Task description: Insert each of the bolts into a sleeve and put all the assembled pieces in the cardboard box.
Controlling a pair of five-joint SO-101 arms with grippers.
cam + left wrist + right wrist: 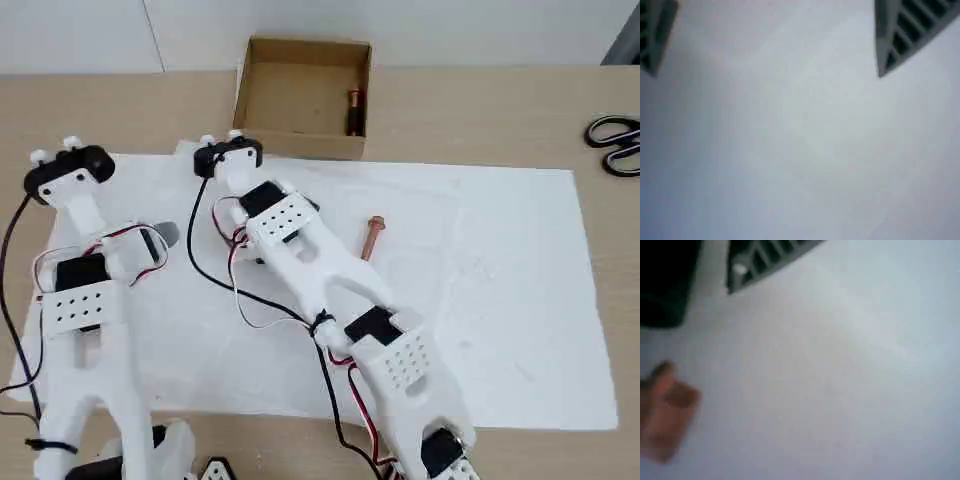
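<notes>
One assembled piece (pixel 354 110) is already in the cardboard box (pixel 243 85), lying against its right wall, so the job looks partly done. And there's a loose bolt (pixel 373 238) out on the white sheet (pixel 480 300), just right of the right arm, well short of the box. That one looks like the piece to deal with next.

The left hand (pixel 765 74) hangs over bare sheet on the left side, spread wide, nothing between its fingers. The right hand (pixel 228 156) sits near the front of the box. Whether it is wide or narrow, I cannot tell. Its wrist camera catches a blurred copper-coloured piece (pixel 665 410) on the sheet close by (bolt or sleeve, too soft to say).

My read is that this is a pause between pieces. The next move calls for one hand to come to the loose bolt, line up across its shank and lift it. The other would need a sleeve held steady so the bolt can be threaded in. I can't pick out a sleeve for certain.

The sheet covers most of a pale wooden worktop (pixel 480 110). A pair of scissors (pixel 615 140) lies at the far right edge, and the box stands just beyond the sheet's far edge.
</notes>
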